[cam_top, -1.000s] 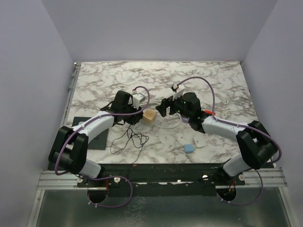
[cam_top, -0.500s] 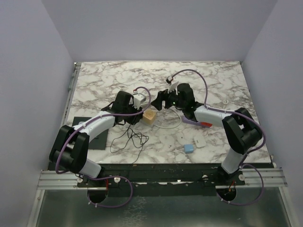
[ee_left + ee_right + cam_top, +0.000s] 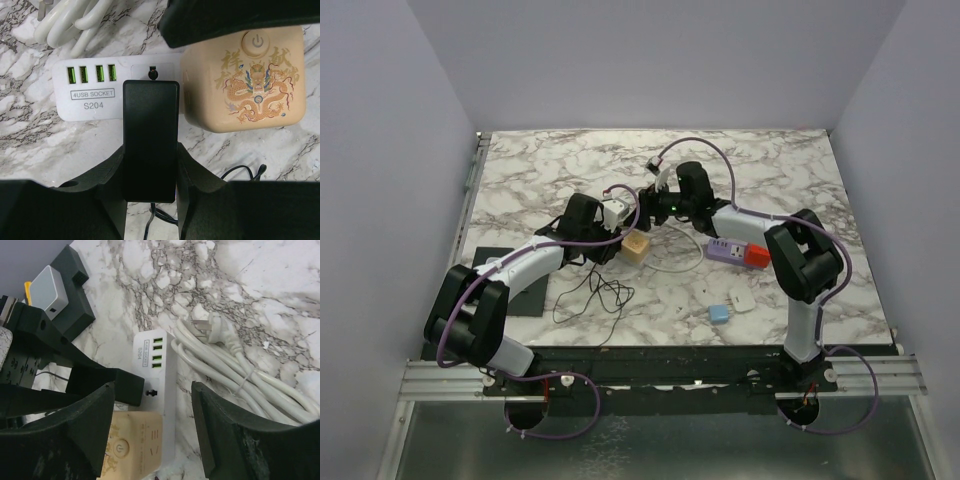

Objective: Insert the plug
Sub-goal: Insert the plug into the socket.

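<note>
My left gripper (image 3: 150, 160) is shut on a black plug (image 3: 150, 115), whose front end lies against the socket face of a white USB socket strip (image 3: 92, 92). A beige cube socket with a dragon print (image 3: 250, 85) sits beside the plug on the strip. My right gripper (image 3: 155, 425) is open and hovers over the strip (image 3: 157, 365), its fingers to either side of it and the cube (image 3: 135, 450). In the top view both grippers meet at the strip (image 3: 617, 212), left gripper (image 3: 600, 228) and right gripper (image 3: 655, 205).
A bundled white cable (image 3: 240, 375) lies right of the strip. A purple power strip with a red end (image 3: 735, 252), a blue block (image 3: 719, 314) and a small white piece (image 3: 742, 300) lie to the right. A thin black cord (image 3: 595, 295) and black mat (image 3: 525, 292) lie near left.
My right arm has swung left and away from me, from just right of the beige cube to above the white strip beside my left gripper. The left arm has not moved.
</note>
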### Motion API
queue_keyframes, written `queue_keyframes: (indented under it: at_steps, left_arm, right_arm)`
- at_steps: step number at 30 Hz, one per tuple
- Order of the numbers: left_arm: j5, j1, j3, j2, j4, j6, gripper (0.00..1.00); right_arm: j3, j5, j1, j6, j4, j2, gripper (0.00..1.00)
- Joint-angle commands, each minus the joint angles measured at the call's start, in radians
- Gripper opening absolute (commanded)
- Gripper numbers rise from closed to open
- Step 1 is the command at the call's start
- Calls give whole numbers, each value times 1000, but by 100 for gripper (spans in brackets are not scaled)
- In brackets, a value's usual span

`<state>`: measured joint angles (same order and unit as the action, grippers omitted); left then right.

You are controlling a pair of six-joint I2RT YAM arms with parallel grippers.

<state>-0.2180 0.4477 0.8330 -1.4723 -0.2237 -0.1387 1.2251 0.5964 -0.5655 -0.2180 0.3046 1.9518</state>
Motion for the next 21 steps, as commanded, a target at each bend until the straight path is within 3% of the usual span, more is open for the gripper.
queue_keyframes:
  at_steps: [1,6,10,21]
  left_arm:
    - [-1,11,-18,-1,-41,-1,0]
    - [2,12,-20,-4,-45,-10,0]
    - [1,11,-17,-7,-45,-10,0]
    - [0,11,-9,-10,-47,-13,0]
  right_arm:
    - [53,117,2,45,-72,45,63]
    - [85,242,8,11,-35,67,28]
    - [93,332,8,-42,13,88,9]
    - [120,455,7,-201,144,191,1]
